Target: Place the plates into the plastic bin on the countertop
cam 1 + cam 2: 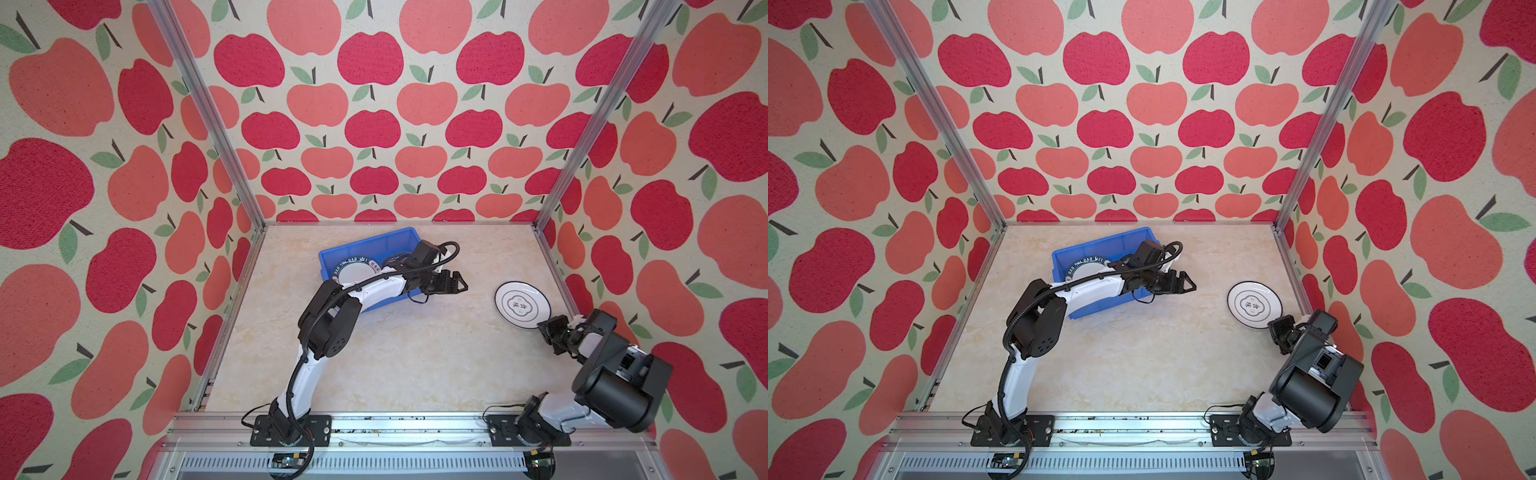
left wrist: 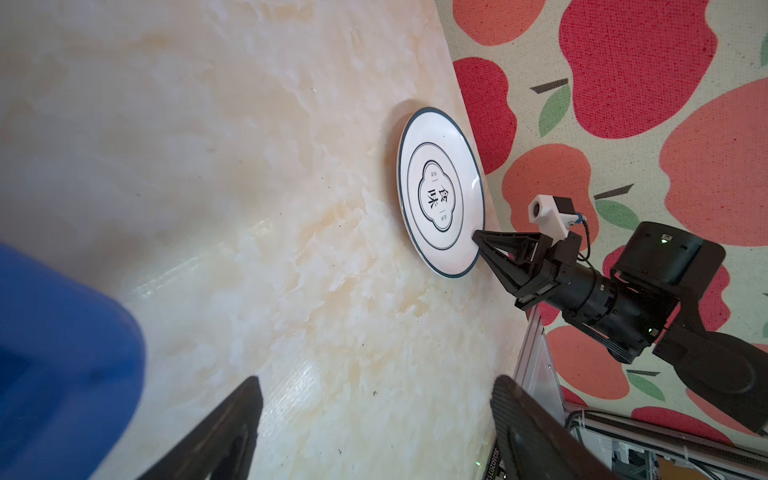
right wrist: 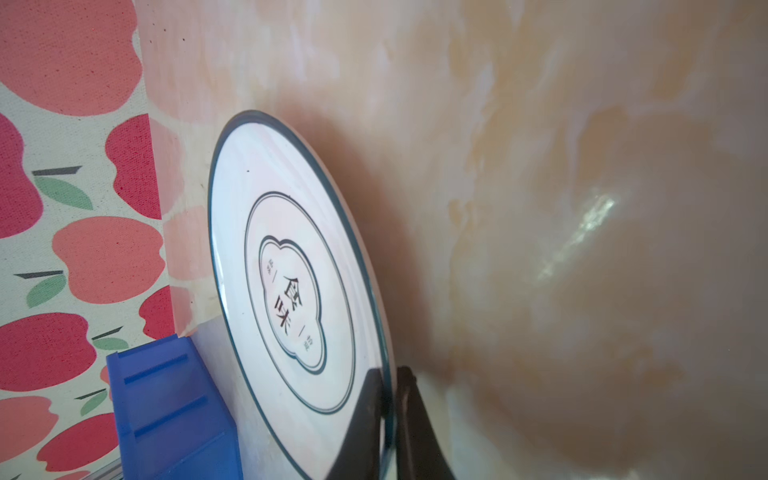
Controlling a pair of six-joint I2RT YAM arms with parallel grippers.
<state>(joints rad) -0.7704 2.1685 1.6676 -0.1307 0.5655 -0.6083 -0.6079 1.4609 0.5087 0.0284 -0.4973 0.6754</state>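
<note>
A white plate with a centre emblem [image 1: 522, 305] [image 1: 1254, 305] [image 2: 440, 191] [image 3: 291, 291] lies on the countertop [image 1: 415, 357] near the right wall. My right gripper [image 1: 545, 326] [image 1: 1276, 325] [image 2: 478, 237] [image 3: 388, 384] is shut on its near rim, one finger above and one below. The blue plastic bin [image 1: 370, 245] [image 1: 1100, 247] stands at the back centre. It holds a round plate with a dark lettered rim [image 1: 357, 271] [image 1: 1089, 269], partly hidden by my left arm. My left gripper [image 1: 459, 284] [image 1: 1187, 284] [image 2: 374, 384] hangs open and empty just right of the bin.
Apple-patterned walls close in three sides, with aluminium posts [image 1: 582, 137] at the back corners. The plate lies close to the right wall. Both arm bases sit on the front rail [image 1: 395, 424]. Bare countertop lies between the bin and the plate.
</note>
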